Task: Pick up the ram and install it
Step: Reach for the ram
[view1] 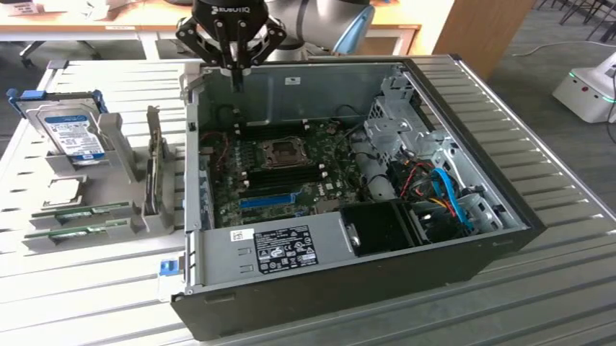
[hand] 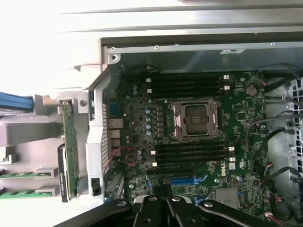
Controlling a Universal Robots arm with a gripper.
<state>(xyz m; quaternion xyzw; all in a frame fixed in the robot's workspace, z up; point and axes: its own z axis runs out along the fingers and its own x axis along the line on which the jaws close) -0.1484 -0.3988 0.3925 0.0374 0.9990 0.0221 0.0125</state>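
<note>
Two green ram sticks (view1: 82,213) stand on edge in a grey holder (view1: 58,241) on the table, at the exterior view's left of the open computer case (view1: 385,238). In the wrist view the sticks (hand: 19,174) show at the picture's edge. My gripper (view1: 236,78) hangs above the case's far wall, near its corner at the exterior view's left. Its fingers are shut with nothing between them. In the wrist view the gripper (hand: 161,196) looks down on the motherboard (hand: 137,118), whose black memory slots (hand: 189,153) flank the CPU socket (hand: 196,118).
A silver hard drive (view1: 75,133) with a blue label stands in the holder's far end. A green expansion card (view1: 154,162) stands on edge between holder and case. Blue and orange cables (view1: 448,198) and a drive cage (view1: 394,119) crowd the case's side at the exterior view's right.
</note>
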